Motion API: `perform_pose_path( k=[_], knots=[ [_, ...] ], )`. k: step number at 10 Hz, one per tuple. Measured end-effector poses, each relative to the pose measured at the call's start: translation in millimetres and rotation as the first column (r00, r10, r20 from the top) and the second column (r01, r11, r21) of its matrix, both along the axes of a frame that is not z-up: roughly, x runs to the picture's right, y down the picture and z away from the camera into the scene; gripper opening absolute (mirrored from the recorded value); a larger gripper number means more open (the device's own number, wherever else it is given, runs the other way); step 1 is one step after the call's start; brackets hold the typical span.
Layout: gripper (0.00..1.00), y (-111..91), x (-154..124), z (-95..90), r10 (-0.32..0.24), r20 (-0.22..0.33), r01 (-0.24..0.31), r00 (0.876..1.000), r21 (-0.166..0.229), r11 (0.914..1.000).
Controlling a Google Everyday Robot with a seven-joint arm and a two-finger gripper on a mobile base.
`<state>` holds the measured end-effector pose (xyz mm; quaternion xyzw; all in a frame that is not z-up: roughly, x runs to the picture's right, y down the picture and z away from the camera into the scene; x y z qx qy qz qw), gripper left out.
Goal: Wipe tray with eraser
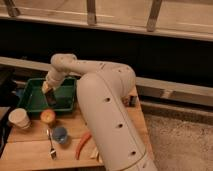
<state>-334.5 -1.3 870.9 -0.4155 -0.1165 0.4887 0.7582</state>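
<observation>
The green tray [31, 98] lies at the back left of the wooden table. My gripper [50, 96] is held above the tray, near its middle. It is shut on the eraser [47, 89], a small dark block with a tan upper part. I cannot tell whether the eraser's lower end touches the tray floor. My white arm [100, 95] curves in from the lower right and leaves the tray's right end in view.
In front of the tray stand a white paper cup [19, 118], a small orange object [47, 116] and a blue cup [60, 134]. A fork [51, 146] and an orange-red long object [82, 145] lie near the table's front edge. A dark wall is behind.
</observation>
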Motion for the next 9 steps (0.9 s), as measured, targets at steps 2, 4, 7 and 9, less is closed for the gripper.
perform_pose_path(
  k=[2, 4, 7, 9],
  knots=[
    [0.06, 7, 4, -5.3, 0.0, -0.003, 0.0, 1.0, -0.006, 1.0],
    [0.06, 4, 17, -2.8, 0.006, -0.03, -0.006, 1.0, -0.005, 1.0],
    [0.06, -13, 57, 15.0, 0.03, -0.109, -0.03, 0.994, -0.003, 0.9995],
    [0.06, -20, 58, 20.9, 0.044, -0.118, -0.043, 0.992, 0.007, 0.999]
  ],
)
